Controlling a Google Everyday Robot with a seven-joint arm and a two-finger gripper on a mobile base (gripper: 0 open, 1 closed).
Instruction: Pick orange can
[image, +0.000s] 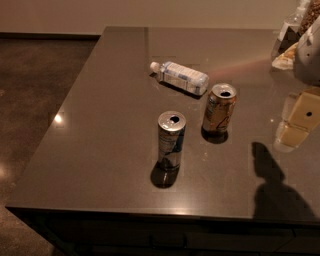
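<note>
The orange can (219, 110) stands upright on the dark countertop (100, 130), right of centre, its silver top open at the pull-tab hole. My gripper (296, 122), cream-coloured, comes in from the right edge of the view. It hangs well above the counter, to the right of the orange can and well apart from it. It holds nothing that I can see.
A slimmer silver-and-blue can (171, 140) stands in front and to the left of the orange can. A clear water bottle (180, 77) lies on its side behind them. A bottle (287, 32) and a bag stand at the back right corner. The counter edge runs along the front and left, with floor beyond.
</note>
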